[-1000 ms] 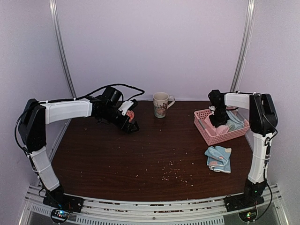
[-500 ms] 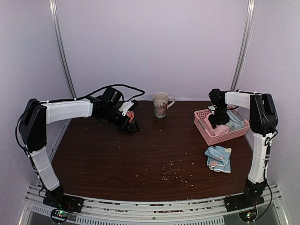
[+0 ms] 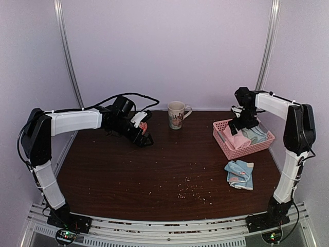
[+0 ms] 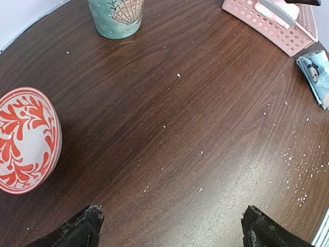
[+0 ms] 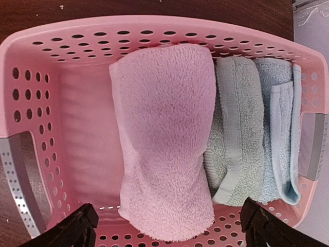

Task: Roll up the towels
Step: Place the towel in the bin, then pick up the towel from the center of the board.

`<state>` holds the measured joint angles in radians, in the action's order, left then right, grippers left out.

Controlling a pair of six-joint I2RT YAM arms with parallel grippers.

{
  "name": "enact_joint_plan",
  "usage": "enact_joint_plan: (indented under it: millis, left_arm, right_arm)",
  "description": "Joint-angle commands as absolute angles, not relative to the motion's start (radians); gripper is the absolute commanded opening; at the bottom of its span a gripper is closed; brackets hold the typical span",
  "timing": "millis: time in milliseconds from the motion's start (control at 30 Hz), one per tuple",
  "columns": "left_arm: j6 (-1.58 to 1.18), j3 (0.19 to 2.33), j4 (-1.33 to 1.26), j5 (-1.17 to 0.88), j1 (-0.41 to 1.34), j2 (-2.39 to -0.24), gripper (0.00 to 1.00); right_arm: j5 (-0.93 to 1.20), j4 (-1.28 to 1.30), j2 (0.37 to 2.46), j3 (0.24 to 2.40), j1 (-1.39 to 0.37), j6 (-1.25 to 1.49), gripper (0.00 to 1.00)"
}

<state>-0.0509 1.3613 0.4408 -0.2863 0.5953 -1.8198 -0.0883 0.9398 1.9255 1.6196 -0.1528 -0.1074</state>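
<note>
Plush pink towel (image 5: 162,139) lies rolled in the perforated plastic basket (image 5: 82,154).

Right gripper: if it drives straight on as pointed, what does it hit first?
Likely the pale pink terry towel in the pink perforated plastic basket, centred below the open right gripper; gap unclear.

pink towel (image 5: 162,139), sage green towel (image 5: 234,134), pale blue towel (image 5: 281,118); pink basket (image 5: 36,128); white bowl (image 4: 25,139), red leaf pattern.
</note>
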Motion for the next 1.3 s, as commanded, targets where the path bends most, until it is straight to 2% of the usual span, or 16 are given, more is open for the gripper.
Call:
enact_joint_plan:
  millis: [0,167,267,367,400,467,533,600,800,933,1267]
  left_arm:
    - [-0.035,1.366,0.4,-0.299,0.589,-1.798,0.98]
    - [-0.035,1.324,0.308,-0.204,0.589,-1.647,0.98]
    - [-0.011,1.256,0.191,-0.104,0.589,-1.537,0.98]
    - [-0.235,1.14,0.017,0.245,0.586,-1.439,0.98]
    - [-0.23,1.1,-0.036,0.25,0.579,-1.411,0.98]
    - [-0.171,1.036,-0.132,0.178,0.575,-1.356,0.92]
    - [-0.122,0.995,-0.18,0.119,0.575,-1.327,0.81]
    - [-0.077,0.999,-0.147,0.042,0.575,-1.333,0.7]
    - [-0.084,1.086,0.068,-0.094,0.576,-1.397,0.56]
    - [-0.11,1.041,0.059,-0.119,0.577,-1.375,0.54]
    - [-0.12,0.981,0.056,-0.158,0.577,-1.364,0.54]
  right_arm:
    - [-0.026,1.003,1.834,1.651,-0.152,-0.135,1.0]
    - [-0.006,1.003,1.659,1.679,-0.151,-0.198,1.0]
    - [-0.144,0.848,1.503,1.541,-0.146,-0.226,1.0]
    - [-0.143,0.792,1.423,1.377,-0.136,-0.31,1.0]
    - [-0.091,0.818,1.415,1.357,-0.132,-0.348,0.96]
    - [0.069,0.906,1.387,1.344,-0.129,-0.444,0.83]
    - [0.271,0.985,1.325,1.306,-0.133,-0.572,0.73]
    - [0.369,1.023,1.254,1.232,-0.16,-0.658,0.69]
    - [0.273,1.078,1.212,1.053,-0.345,-0.725,0.51]
    - [0.201,1.051,1.276,0.986,-0.388,-0.699,0.43]
    - [0.183,1.02,1.372,0.974,-0.441,-0.69,0.35]
